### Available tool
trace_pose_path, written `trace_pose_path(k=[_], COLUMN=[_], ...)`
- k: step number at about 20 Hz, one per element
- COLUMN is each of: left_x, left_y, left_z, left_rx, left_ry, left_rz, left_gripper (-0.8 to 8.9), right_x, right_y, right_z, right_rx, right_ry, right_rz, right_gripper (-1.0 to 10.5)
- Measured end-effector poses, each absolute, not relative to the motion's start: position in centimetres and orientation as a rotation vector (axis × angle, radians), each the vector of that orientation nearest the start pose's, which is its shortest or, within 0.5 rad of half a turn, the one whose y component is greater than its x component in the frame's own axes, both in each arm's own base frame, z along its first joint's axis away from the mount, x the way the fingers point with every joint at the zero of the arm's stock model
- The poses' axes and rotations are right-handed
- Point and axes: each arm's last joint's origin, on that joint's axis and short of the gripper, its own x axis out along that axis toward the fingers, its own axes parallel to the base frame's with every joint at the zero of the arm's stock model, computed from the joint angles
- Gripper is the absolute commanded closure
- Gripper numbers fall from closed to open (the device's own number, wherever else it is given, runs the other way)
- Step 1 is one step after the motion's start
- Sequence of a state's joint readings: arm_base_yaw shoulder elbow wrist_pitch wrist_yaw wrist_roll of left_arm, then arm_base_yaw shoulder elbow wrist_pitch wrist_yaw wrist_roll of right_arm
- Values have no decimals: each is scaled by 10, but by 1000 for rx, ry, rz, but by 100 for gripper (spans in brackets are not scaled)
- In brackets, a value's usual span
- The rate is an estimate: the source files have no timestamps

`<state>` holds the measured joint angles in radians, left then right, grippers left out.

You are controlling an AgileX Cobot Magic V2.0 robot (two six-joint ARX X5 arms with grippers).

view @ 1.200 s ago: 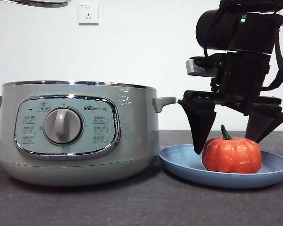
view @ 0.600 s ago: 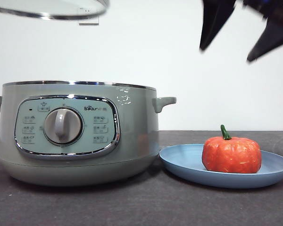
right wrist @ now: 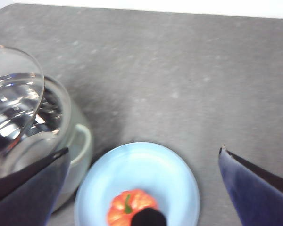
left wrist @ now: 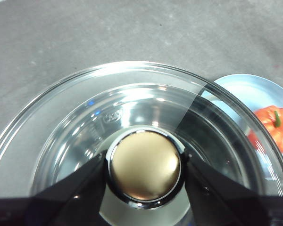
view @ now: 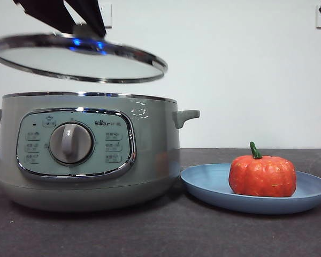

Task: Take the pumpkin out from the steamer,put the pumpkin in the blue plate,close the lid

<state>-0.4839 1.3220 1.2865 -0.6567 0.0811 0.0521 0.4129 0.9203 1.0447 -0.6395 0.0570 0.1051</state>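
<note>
The steamer (view: pixel 88 150) stands open on the table (view: pixel 160 235). A second ago my lid (view: pixel 80 58) was only a rim at the top edge; now it has dropped to hang tilted just above the pot's rim, apart from it. My left hand (left wrist: pixel 144 165) is clamped on its knob (left wrist: pixel 145 165). The blue plate (view: pixel 305 194) lies beside the steamer with the pumpkin (view: pixel 262 175) on it. My right hand (right wrist: pixel 141 188), which straddled the pumpkin a second ago, has lifted clear, jaws spread wide. So only the closing remains, I judge.
</note>
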Motion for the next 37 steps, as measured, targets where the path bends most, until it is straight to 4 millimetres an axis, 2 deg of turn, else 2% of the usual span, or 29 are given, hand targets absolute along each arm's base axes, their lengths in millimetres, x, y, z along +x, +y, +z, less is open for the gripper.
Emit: trace_pose_path(k=[8, 14, 24, 30, 32, 35, 37], left_x=[264, 261, 262, 262, 262, 262, 263], left_y=[-142, -141, -142, -142, -142, -142, -143], left_z=[324, 319, 319, 319, 319, 319, 321], left_rx=[195, 199, 216, 216, 216, 218, 213], left_ry=[762, 821, 811, 811, 811, 811, 787], left_rz=[-583, -596, -603, -602, -602, -602, -610], left_gripper=[823, 823, 802, 631, 539, 509, 392], right_x=[165, 165, 165, 165, 165, 165, 165], right_y=[70, 70, 70, 70, 70, 70, 70], right_z=[355, 355, 355, 355, 355, 355, 355], right_rx=[-26, -26, -26, -26, -26, -26, -26], right_ry=[524, 524, 523, 523, 523, 523, 523], right_rz=[296, 296, 296, 296, 296, 296, 296], right_gripper=[320, 321, 321, 321, 321, 321, 321])
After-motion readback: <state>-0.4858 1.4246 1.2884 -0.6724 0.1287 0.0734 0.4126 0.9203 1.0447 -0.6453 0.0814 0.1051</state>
